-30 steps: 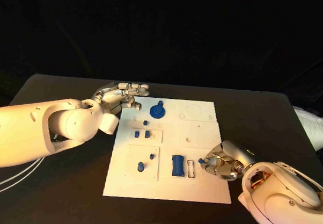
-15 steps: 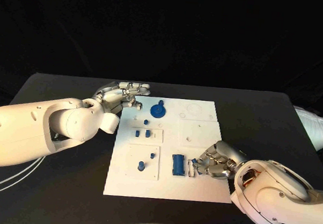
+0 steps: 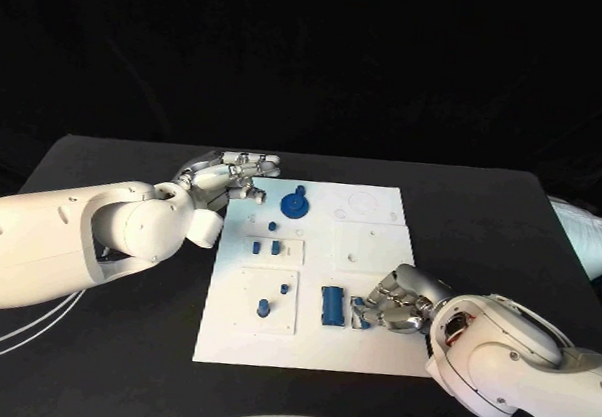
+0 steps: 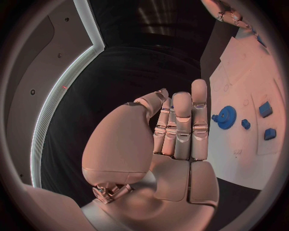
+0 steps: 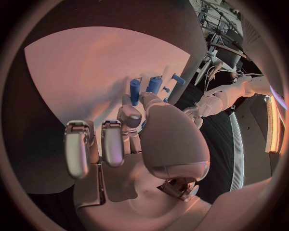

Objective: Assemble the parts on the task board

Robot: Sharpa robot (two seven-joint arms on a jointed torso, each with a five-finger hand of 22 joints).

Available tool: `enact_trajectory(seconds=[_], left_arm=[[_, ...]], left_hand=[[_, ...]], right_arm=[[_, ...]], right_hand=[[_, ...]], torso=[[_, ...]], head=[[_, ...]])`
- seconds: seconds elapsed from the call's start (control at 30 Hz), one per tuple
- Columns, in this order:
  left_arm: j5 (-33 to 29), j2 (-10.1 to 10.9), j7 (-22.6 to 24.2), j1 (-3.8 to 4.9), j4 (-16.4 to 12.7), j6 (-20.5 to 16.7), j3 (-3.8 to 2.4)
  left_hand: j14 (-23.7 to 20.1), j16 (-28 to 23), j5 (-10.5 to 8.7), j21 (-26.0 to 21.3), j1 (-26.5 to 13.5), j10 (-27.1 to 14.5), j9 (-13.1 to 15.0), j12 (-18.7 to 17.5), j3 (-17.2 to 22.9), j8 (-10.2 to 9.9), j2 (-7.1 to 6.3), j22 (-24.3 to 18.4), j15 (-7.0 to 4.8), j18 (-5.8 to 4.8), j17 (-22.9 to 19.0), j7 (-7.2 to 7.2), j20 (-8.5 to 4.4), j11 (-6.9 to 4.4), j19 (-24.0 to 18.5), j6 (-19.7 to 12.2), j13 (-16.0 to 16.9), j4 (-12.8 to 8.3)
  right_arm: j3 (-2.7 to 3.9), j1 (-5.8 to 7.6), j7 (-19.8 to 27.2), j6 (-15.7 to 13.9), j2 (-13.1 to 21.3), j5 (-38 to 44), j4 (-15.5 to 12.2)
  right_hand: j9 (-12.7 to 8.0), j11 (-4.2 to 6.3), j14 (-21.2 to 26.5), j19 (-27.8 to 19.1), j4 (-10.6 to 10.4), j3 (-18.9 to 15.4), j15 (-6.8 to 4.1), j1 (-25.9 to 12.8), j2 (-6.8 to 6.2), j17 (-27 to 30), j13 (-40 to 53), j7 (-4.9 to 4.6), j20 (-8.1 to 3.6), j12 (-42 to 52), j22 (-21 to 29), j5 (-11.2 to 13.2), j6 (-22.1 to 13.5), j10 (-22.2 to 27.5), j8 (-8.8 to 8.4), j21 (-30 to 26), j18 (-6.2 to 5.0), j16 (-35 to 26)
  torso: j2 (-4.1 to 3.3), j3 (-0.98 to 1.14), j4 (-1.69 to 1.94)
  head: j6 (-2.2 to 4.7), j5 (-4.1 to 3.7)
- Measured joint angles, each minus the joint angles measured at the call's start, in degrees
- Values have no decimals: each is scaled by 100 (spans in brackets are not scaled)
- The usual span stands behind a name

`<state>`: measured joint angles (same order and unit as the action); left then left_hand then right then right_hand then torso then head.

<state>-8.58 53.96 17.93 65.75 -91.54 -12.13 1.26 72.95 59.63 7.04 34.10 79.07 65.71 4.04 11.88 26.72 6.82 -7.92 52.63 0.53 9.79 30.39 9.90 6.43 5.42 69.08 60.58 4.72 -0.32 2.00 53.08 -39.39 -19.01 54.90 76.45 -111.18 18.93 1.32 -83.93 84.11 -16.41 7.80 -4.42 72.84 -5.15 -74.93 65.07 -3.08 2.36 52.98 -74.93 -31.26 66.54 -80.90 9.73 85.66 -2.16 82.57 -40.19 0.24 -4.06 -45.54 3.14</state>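
My right hand (image 3: 395, 307), lower right of frame, fingers curled at the slot beside the upright blue block (image 3: 332, 306) on the white plastic task board (image 3: 373, 352); can't tell if I'm pinching anything. Farther up-left, my left hand (image 3: 225, 178) spread, grasping nothing, near the blue gear (image 3: 294, 206).

Blue parts (image 3: 333, 305) lie on the white task board (image 3: 373, 352), on a black table (image 3: 502, 230)

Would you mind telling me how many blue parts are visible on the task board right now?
8 visible: a gear, a small piece below it, two blocks, two pegs, a long block, and a piece by the right hand's fingers. The right hand may hide another.
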Motion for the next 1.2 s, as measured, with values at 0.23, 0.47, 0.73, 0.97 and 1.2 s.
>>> enact_trajectory(seconds=[0.23, 0.47, 0.73, 0.97, 1.2], left_arm=[[3, 0, -8, 0, 1, 3, 0], [10, 0, -19, 0, 1, 7, 0], [16, -1, -29, 0, 1, 12, 0], [21, 0, -33, 0, 1, 16, 0], [26, 0, -36, 0, 6, 21, 0]], left_hand=[[0, 0, 0, 0, 0, 0, 0, 0, 0, 0, 0, 0, 1, 0, 0, 0, 0, 0, 0, 0, 0, 0], [1, 0, 0, 0, 0, 0, 0, 0, 0, 0, 0, 0, 1, 0, 0, 0, 0, 0, 0, 0, 0, 0], [1, 0, 0, 0, 0, 0, 0, 0, 0, 0, 0, 0, 1, 0, 0, 0, 0, 0, 0, 0, 0, 0], [1, 0, 0, 0, 0, 0, 0, 0, 0, 0, 0, 0, 1, 0, 0, 0, 0, 0, 0, 0, 0, 0], [-21, 0, 0, 0, 0, -20, 0, 0, -16, 0, 0, -7, 23, 0, -25, 0, 0, 20, 0, 0, -5, -17]], right_arm=[[5, 4, -8, 95, -27, 34, 27], [4, 3, -37, 176, -58, 84, 47], [2, 2, -65, 234, -74, 133, 53], [0, 1, -77, 271, -71, 168, 38], [0, 0, -84, 277, -21, 220, -47]], right_hand=[[22, -10, 1, -21, 5, -67, 0, -47, 47, 0, 43, -4, -21, 67, 0, 89, 36, -29, 29, 0, 0, 0], [46, 19, 1, -21, -8, -150, 0, -179, 99, 1, 140, 12, -21, 191, 1, 226, 72, -62, 48, 0, 1, 23], [72, 21, 1, -21, -24, -421, 0, -556, 193, 1, 212, 32, -21, 255, 1, 395, 92, -101, 48, 0, 1, 26], [105, 30, -20, -7, -30, -715, -21, -917, 354, 2, 315, 39, -34, 347, 1, 836, 140, -152, 47, 37, 1, 77], [140, 41, -20, 0, -32, -1000, -21, -1182, 470, 2, 377, 60, -41, 376, 2, 1214, 160, -163, 47, 43, 0, 76]], torso=[[2, 0, 0], [3, -1, 0], [3, -2, 0], [3, -1, 0], [2, 3, -2]], head=[[-4, -3], [5, -10], [4, 0], [0, 1], [-1, -3]])
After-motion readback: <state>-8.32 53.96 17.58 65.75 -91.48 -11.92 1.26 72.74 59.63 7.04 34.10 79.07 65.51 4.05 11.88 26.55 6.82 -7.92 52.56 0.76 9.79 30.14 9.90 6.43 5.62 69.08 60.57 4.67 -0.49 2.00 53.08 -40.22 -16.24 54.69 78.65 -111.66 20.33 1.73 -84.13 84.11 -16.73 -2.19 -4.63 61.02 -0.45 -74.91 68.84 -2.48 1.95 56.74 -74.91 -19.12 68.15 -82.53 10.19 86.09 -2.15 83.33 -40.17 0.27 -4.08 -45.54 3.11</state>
